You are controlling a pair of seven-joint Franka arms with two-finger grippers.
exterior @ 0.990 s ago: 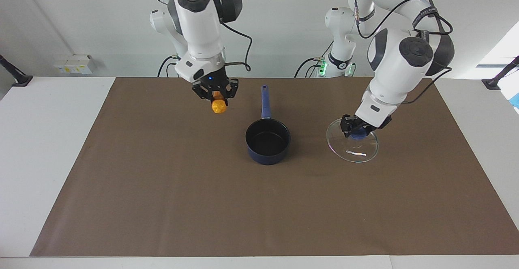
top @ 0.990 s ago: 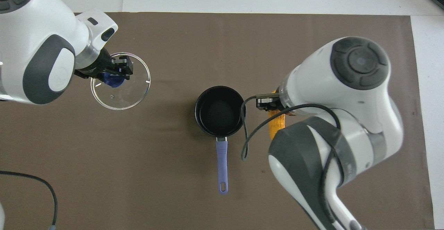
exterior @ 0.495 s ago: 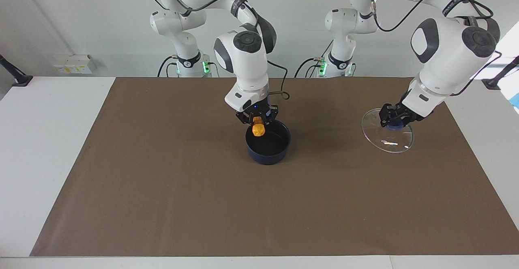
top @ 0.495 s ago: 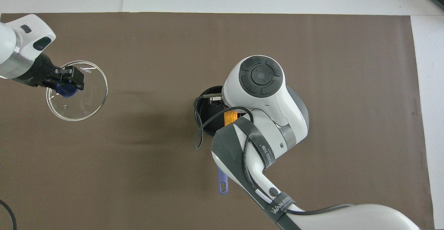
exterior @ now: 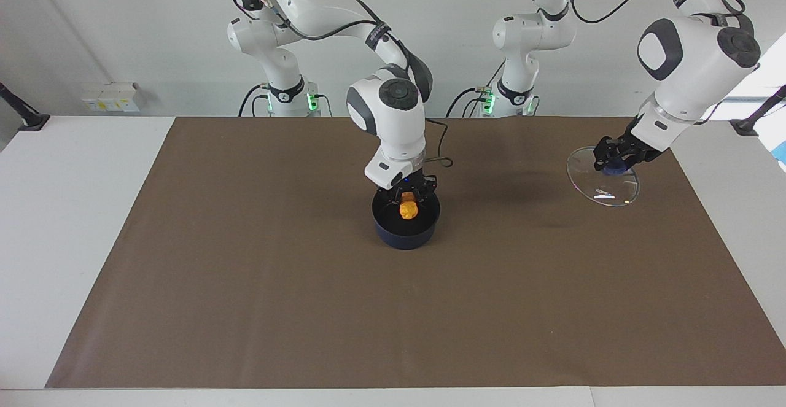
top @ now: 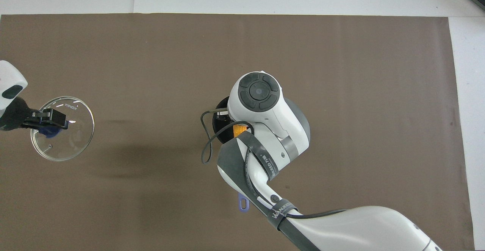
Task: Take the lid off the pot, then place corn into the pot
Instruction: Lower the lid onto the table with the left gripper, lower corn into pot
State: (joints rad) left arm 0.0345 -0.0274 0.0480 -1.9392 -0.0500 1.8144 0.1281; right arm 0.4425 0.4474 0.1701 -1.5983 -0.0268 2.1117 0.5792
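Right gripper (exterior: 408, 201), clamped on the bumpy yellow-orange corn (exterior: 408, 209), had swung in from beside the pot (exterior: 405, 226) and hung in its mouth; the cob probably wasn't touching the black inside yet, so release comes next. Left gripper (exterior: 616, 162), shut on the blue knob, had carried the tilted clear glass lid (exterior: 605, 180) farther from the pot, above the brown mat (exterior: 393, 309) on the table (exterior: 73, 210).

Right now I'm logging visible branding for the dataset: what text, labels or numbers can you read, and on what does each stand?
"WANUEED": on the black strap around the right arm, overhead view.
"KONKA": printed near the rim of the lid, seen reversed.
Lettering on another strap around the same arm: too small to read.
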